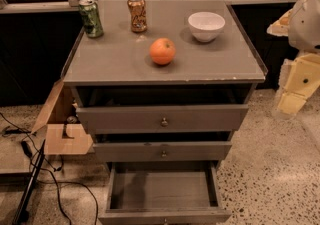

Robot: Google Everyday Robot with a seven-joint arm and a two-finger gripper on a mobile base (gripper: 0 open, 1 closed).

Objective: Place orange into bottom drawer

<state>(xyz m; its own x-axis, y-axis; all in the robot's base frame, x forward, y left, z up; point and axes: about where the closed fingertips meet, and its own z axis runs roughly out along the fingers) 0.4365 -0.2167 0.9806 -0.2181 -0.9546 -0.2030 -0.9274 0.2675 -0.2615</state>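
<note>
The orange (162,51) sits on the grey cabinet top (115,61), near the middle and slightly toward the front. The bottom drawer (161,190) is pulled out toward me, and its plain grey floor is bare. My arm enters at the right edge, beside the cabinet and above the level of its top. My gripper (290,100) hangs there, well to the right of the orange and apart from it, holding nothing that I can see.
A white bowl (206,25) stands right of and behind the orange. A green can (91,17) and an orange-copper can (137,13) stand at the back left. Two upper drawer fronts (162,118) stick out slightly. A cardboard box (61,129) and cables (50,184) lie on the floor at left.
</note>
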